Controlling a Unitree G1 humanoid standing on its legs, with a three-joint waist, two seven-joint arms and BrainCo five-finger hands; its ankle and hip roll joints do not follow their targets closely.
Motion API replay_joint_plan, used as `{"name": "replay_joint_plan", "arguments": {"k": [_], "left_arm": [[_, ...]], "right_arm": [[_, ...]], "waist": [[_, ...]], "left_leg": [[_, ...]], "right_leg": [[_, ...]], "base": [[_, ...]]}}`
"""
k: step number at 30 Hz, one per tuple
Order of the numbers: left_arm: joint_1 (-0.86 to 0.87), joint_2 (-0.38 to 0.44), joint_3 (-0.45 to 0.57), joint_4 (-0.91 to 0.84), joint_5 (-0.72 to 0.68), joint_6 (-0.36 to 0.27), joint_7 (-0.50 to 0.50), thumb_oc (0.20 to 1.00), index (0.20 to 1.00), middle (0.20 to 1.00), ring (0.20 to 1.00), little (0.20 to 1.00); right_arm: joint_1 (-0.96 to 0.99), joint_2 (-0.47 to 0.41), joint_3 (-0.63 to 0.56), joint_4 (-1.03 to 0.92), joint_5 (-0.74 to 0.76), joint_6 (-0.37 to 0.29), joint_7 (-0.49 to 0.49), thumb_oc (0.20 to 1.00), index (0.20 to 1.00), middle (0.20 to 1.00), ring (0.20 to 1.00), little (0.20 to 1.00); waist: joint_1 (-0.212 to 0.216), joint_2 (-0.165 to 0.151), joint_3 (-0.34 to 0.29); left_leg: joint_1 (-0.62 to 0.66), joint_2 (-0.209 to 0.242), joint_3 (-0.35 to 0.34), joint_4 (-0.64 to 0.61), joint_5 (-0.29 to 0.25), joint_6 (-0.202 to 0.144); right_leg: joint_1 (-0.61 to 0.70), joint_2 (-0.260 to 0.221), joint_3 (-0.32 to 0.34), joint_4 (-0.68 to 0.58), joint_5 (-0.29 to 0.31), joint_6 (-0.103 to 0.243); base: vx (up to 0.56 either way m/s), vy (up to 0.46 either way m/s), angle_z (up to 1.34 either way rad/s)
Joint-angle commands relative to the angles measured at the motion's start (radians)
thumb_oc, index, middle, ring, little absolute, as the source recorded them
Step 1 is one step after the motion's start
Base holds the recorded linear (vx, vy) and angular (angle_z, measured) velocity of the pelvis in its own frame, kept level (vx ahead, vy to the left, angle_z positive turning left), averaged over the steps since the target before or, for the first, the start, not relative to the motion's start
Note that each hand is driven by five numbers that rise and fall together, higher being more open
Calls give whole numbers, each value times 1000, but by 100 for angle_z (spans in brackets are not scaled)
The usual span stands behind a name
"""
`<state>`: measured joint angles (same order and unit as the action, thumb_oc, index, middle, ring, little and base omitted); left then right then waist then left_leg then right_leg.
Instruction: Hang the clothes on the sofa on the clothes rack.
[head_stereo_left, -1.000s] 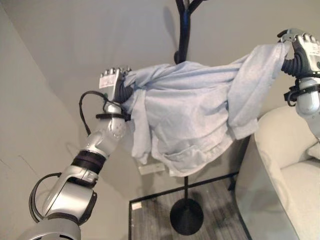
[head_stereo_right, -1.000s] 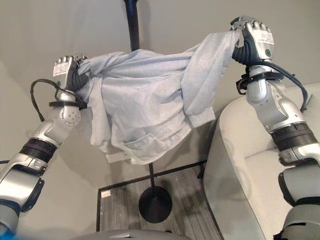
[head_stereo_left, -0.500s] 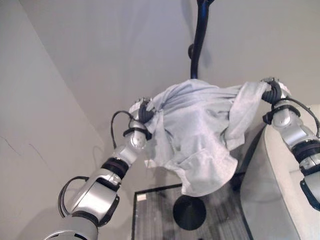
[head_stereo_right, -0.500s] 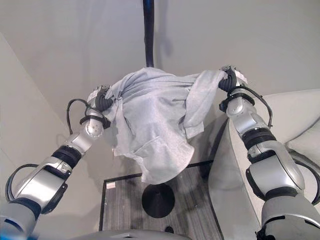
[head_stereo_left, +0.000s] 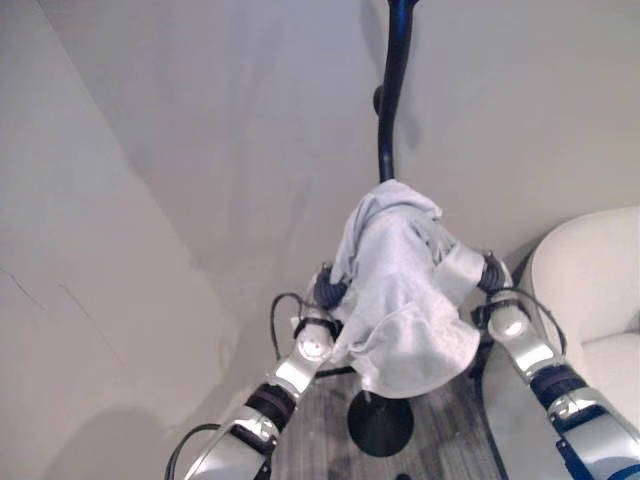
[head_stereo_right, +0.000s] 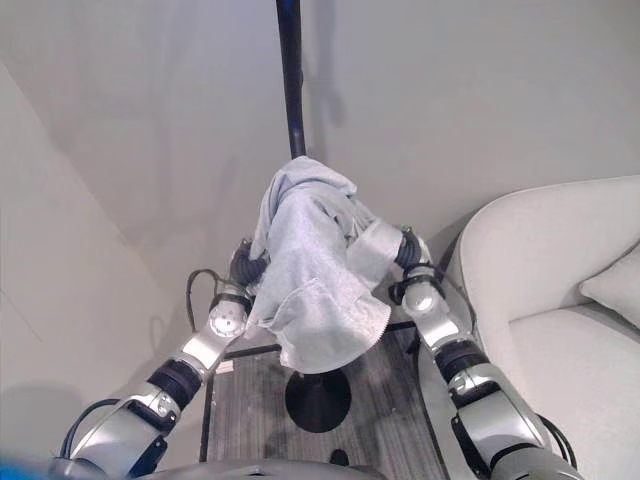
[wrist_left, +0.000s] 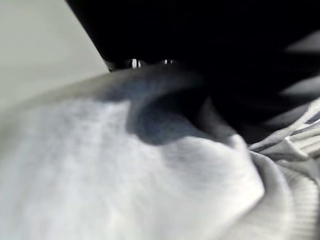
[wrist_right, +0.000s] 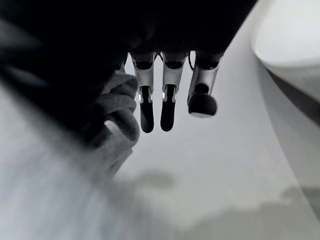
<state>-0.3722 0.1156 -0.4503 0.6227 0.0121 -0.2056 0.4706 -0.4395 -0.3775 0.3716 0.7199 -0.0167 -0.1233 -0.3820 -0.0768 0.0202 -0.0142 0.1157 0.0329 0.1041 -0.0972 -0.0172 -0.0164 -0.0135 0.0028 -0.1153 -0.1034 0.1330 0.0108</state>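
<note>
Grey walls meet in a corner behind the clothes rack (head_stereo_right: 291, 90), a black pole that rises from a round black foot on the striped floor, and a pale sofa (head_stereo_right: 540, 290) stands just to the robot's right of it. Over the pole's lower half hangs the one garment in sight, a light grey shirt (head_stereo_right: 310, 270), bunched at its top against the pole and falling in a loose fold below.

Both arms reach up to it from underneath. The left hand (head_stereo_right: 246, 268) is buried in the cloth at the shirt's left edge, and its wrist view shows mostly fabric, so whether its fingers clasp the shirt cannot be told. The right hand (wrist_right: 167, 95) sits at the shirt's right edge; in its wrist view three fingers (wrist_right: 147, 107) extend straight and bare, with the shirt's sleeve still held beside them between thumb and forefinger.

The task looks close to done: the shirt is off the sofa and its top rests against the rack. It seems to be caught on a peg there, though the folds hide the spot. What is left is to make sure it hangs by itself and to draw both hands clear.
</note>
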Motion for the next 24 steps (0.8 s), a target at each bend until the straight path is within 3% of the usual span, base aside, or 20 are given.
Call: {"name": "replay_joint_plan", "arguments": {"k": [1, 2, 3, 4, 8, 9, 10, 11, 12, 18, 24], "left_arm": [[32, -29, -10, 95, -294, -38, -61, 561, 561, 561, 561, 561], [32, -29, -10, 95, -295, -39, -62, 598, 598, 598, 598, 598], [45, -49, -18, 103, -372, -41, -90, 862, 862, 862, 862, 862], [71, -82, -40, 118, -471, -36, -131, 1000, 1000, 1000, 1000, 1000], [104, -120, -78, 156, -567, -14, -173, 1000, 1000, 1000, 1000, 1000], [116, -130, -109, 182, -566, -2, -190, 1000, 1000, 1000, 1000, 1000], [119, -131, -115, 188, -574, 2, -191, 1000, 1000, 1000, 1000, 1000], [119, -131, -115, 188, -574, 1, -191, 1000, 1000, 1000, 1000, 1000], [122, -134, -115, 192, -594, 7, -192, 1000, 1000, 1000, 1000, 1000], [110, -125, -61, 234, -612, 30, -182, 1000, 1000, 1000, 1000, 1000], [184, -50, 131, 290, -595, 25, -157, 1000, 1000, 1000, 1000, 1000]], "right_arm": [[2, 75, 26, 88, 91, -21, -3, 200, 200, 200, 200, 200], [2, 76, 26, 88, 91, -21, -3, 200, 200, 200, 200, 200], [13, 100, 35, 91, 115, -19, 5, 200, 200, 200, 200, 200], [34, 143, 53, 96, 169, -21, 22, 200, 200, 200, 200, 200], [65, 200, 86, 97, 257, -14, 46, 200, 200, 200, 200, 200], [75, 223, 111, 104, 310, -11, 72, 297, 297, 297, 297, 297], [78, 229, 118, 100, 340, -12, 82, 507, 507, 507, 507, 507], [79, 229, 118, 100, 340, -12, 82, 586, 586, 586, 586, 586], [74, 227, 128, 92, 364, -4, 89, 1000, 1000, 1000, 1000, 1000], [58, 201, 107, 101, 385, 12, 90, 1000, 1000, 1000, 1000, 1000], [137, 125, 7, 56, 330, 19, 62, 1000, 1000, 1000, 1000, 1000]], "waist": [[5, -75, -15], [5, -75, -15], [4, -73, -13], [2, -71, -11], [-1, -67, -11], [0, -66, -10], [0, -66, -9], [0, -66, -9], [2, -66, -10], [7, -69, -14], [24, -77, -17]], "left_leg": [[12, 17, 62, 10, -11, -38], [12, 17, 62, 10, -11, -38], [12, 17, 62, 10, -10, -37], [11, 18, 63, 10, -8, -37], [13, 19, 67, 10, -9, -37], [14, 18, 68, 10, -10, -37], [15, 18, 67, 10, -10, -38], [15, 18, 67, 10, -10, -38], [16, 18, 68, 10, -10, -38], [16, 18, 72, 10, -11, -39], [21, 20, 77, 10, -16, -41]], "right_leg": [[81, -54, 43, 16, -114, 68], [81, -54, 43, 16, -115, 68], [81, -54, 44, 16, -114, 67], [80, -55, 45, 16, -113, 66], [80, -54, 49, 16, -111, 65], [81, -53, 52, 16, -112, 64], [81, -53, 53, 16, -111, 64], [81, -53, 53, 16, -112, 64], [81, -54, 53, 16, -110, 65], [79, -53, 55, 16, -108, 66], [83, -54, 54, 16, -110, 70]], "base": [[0, 0, 0], [-32, -4, 0], [0, 0, 0], [-38, 5, -1], [0, 0, 0], [0, 0, 0], [0, 0, 0], [-15, 10, -5], [-14, 11, -6], [-8, 6, -3], [0, 0, 0]]}}
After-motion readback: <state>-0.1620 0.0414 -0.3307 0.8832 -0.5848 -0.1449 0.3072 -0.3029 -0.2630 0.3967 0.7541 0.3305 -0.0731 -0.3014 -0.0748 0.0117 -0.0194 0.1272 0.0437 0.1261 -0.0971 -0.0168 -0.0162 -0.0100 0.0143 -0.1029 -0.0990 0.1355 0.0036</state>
